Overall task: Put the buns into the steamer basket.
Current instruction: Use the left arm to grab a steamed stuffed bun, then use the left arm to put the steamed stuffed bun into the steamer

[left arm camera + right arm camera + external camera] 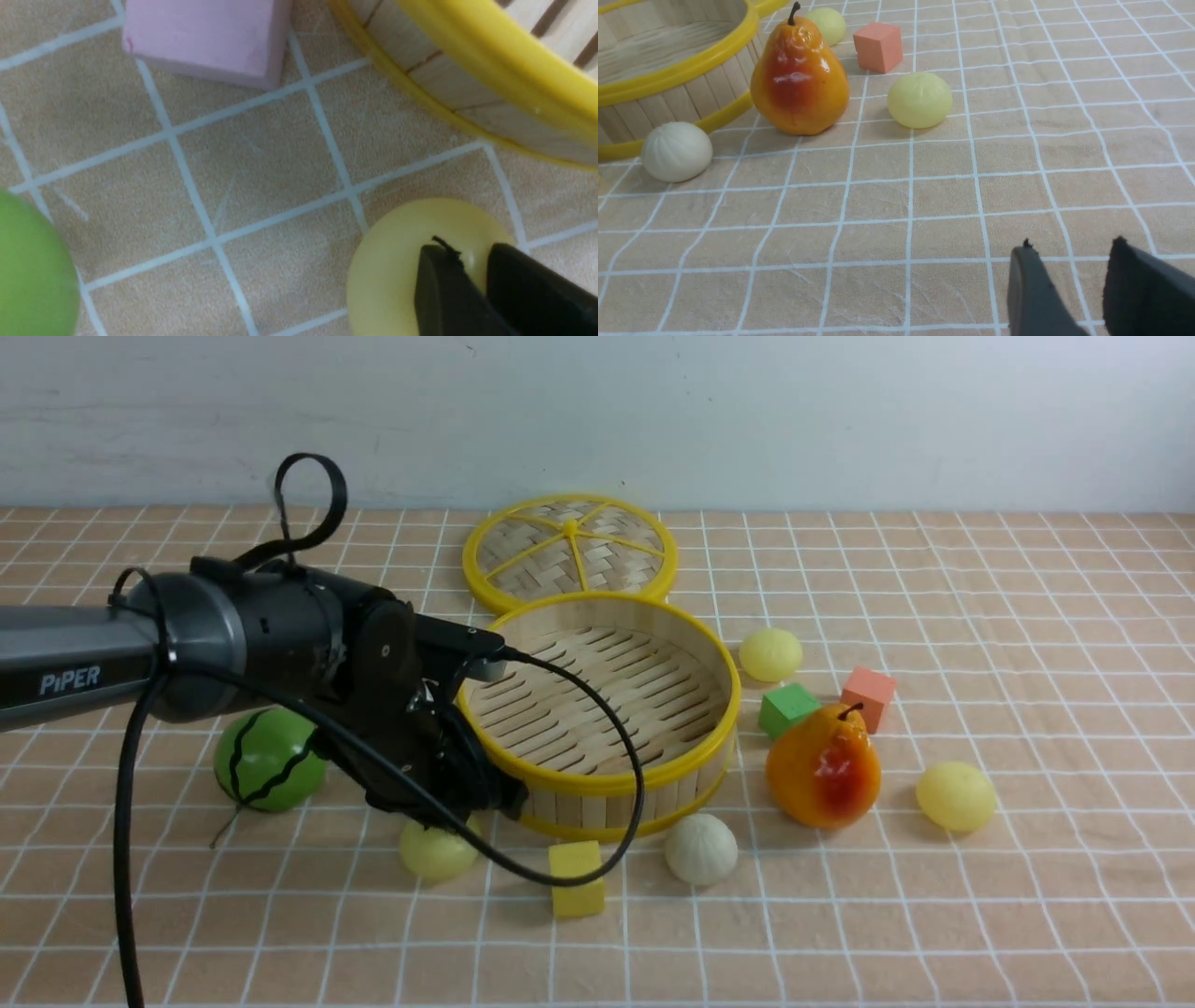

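Front view: bun [439, 852] under end effector [446, 814]

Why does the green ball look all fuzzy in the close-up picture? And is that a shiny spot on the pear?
Left wrist view: the watermelon ball sits at the picture's edge, very near the lens, so it blurs. Right wrist view: yes, pale glare streaks on the pear, whose skin is glossy. Front view: both look sharp, with soft shadows beneath.
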Controlling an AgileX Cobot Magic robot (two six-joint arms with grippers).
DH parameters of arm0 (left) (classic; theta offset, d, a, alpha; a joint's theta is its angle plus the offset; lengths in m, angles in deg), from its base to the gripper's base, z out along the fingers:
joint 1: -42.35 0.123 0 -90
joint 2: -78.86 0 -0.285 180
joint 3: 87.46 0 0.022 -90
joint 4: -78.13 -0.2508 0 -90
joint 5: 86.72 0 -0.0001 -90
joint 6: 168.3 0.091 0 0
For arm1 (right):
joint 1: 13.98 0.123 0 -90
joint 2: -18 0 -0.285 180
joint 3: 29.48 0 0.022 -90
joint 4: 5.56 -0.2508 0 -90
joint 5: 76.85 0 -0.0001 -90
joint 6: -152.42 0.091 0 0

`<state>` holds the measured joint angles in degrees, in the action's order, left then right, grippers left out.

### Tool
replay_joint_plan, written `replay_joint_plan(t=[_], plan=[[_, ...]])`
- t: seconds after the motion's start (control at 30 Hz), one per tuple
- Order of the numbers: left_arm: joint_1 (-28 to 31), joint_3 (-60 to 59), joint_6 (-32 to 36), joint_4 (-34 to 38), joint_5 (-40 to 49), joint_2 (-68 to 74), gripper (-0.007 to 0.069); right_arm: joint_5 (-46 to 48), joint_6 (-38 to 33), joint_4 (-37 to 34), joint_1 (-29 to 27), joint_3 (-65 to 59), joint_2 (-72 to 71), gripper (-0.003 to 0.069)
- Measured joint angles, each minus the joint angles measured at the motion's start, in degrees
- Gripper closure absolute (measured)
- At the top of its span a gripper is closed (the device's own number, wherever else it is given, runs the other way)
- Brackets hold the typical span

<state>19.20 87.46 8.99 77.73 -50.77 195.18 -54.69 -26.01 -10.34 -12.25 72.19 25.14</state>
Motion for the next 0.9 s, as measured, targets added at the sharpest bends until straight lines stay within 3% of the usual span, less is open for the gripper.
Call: replay_joint_plan(t=[0.07, 0.47, 0.9], plan=[[0.0, 0.1, 0.0, 0.4, 1.5, -0.6, 0.0638, 0.0, 0.0, 0.0, 0.0, 0.0, 0.0, 0.0420], [0.0, 7.4, 1.3, 2.4, 2.4, -9.1, 0.0638, 0.0, 0.0, 0.0, 0.0, 0.0, 0.0, 0.0420], [0.0, 20.3, 4.4, 0.1, -5.3, 10.0, 0.0606, 0.0, 0.0, 0.0, 0.0, 0.0, 0.0, 0.0420]])
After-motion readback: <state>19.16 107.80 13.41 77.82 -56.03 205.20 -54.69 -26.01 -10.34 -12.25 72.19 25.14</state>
